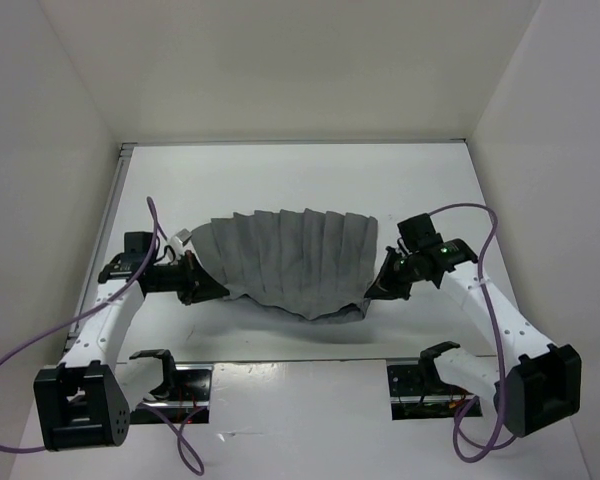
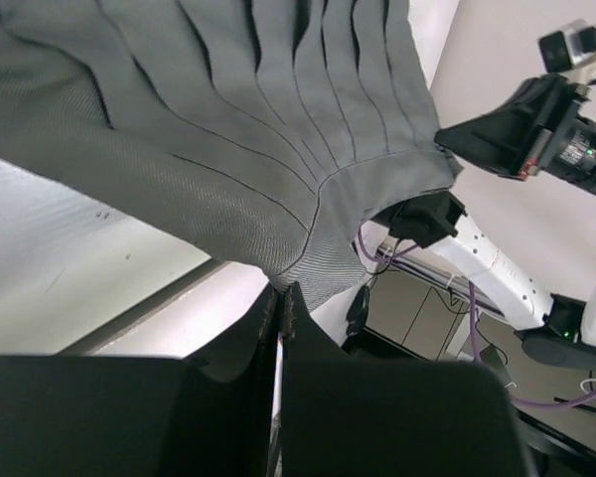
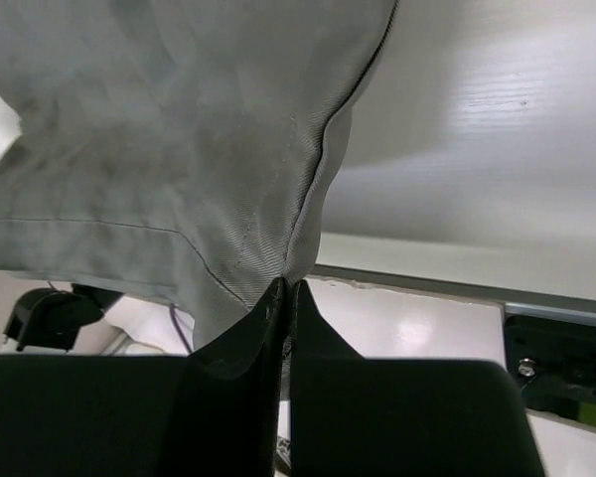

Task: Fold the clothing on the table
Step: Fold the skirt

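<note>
I am finding no text, brand, number or sign that I can read in any view. In my left wrist view, at two o'clock, the other arm's black gripper [image 2: 576, 149] is showing a few small pale marks on its body. They may be print, but they are coming out too small and blurred to make out.

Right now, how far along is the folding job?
Done: the grab. The left gripper and right gripper are each shut on a near corner of the clothing. In hand: it hangs stretched between them, near edge lifted off the table. Left: the folding itself; no fold shows yet.
</note>
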Robot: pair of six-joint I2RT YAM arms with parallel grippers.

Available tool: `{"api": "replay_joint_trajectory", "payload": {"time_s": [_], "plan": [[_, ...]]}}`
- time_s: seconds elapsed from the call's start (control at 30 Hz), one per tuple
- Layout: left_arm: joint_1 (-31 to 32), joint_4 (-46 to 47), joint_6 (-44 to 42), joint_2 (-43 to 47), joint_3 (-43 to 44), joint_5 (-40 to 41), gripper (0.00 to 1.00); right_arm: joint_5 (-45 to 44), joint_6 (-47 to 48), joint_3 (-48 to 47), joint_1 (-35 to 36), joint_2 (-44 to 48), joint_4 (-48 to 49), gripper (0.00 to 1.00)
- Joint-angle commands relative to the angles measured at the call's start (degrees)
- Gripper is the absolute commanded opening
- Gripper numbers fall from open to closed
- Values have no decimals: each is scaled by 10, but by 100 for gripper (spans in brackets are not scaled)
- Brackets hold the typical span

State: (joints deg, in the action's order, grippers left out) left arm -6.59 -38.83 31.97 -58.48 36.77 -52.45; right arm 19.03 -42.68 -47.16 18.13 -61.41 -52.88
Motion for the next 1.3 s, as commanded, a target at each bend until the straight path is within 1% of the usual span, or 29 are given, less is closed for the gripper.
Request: {"api": "replay_joint_trajectory", "payload": {"time_s": [0.0, 0.1, 0.23, 0.33, 0.4, 0.47, 0.57, 0.6, 0.7, 0.73, 0.8, 0.83, 0.87, 0.93, 0.97, 1.0, 1.07, 1.2, 1.27], "plan": [[-3, -1, 23, 2, -7, 6, 0, -6, -35, -41, 2, 16, -6, 0], [-3, -6, 18, -6, 30, 23, 0, -12, -35, -85, 2, -6, 6, 0], [-3, -12, 18, -11, 70, 51, 0, -18, -35, -106, 2, -13, 22, 0], [-3, 23, 50, -25, 78, 65, 0, -39, -29, -130, 2, -42, 35, 0], [-8, 49, 57, -44, 84, 65, 0, -63, -22, -152, 2, -60, 44, 0], [-15, 49, 63, -56, 96, 70, 0, -76, -16, -157, 2, -65, 49, 0], [-20, 38, 35, -56, 102, 70, 0, -76, -11, -150, 2, -71, 49, 0], [-20, 20, 28, -56, 97, 65, 0, -61, -11, -144, 2, -71, 36, 0], [-20, -16, 13, -12, 77, 46, 0, -37, -11, -101, 7, -23, 16, 0], [-20, -26, 13, 18, 63, 41, 0, -32, -17, -77, 13, 12, -3, 0], [-20, -62, 20, 55, 52, 41, 0, -15, -35, -59, 30, 48, -27, 0], [-20, -75, 20, 88, 52, 41, 0, -14, -42, -46, 30, 66, -52, 0], [-20, -118, 3, 88, 47, 46, 0, -6, -55, -46, 30, 102, -65, 0], [-20, -139, -6, 86, 47, 54, 0, 2, -66, -40, 30, 132, -86, 0], [-20, -139, -6, 86, 40, 54, 0, 2, -72, -40, 30, 152, -101, 0], [-20, -139, -6, 86, 40, 59, 0, 2, -79, -40, 30, 153, -101, 0], [-20, -108, 5, 86, 40, 65, 0, 2, -79, -40, 30, 159, -92, 0], [-20, -57, 39, 65, 76, 70, 0, -15, -79, -57, 30, 120, -43, 0], [-20, -21, 59, 44, 98, 70, 0, -46, -72, -77, 30, 104, -28, 0]]}}
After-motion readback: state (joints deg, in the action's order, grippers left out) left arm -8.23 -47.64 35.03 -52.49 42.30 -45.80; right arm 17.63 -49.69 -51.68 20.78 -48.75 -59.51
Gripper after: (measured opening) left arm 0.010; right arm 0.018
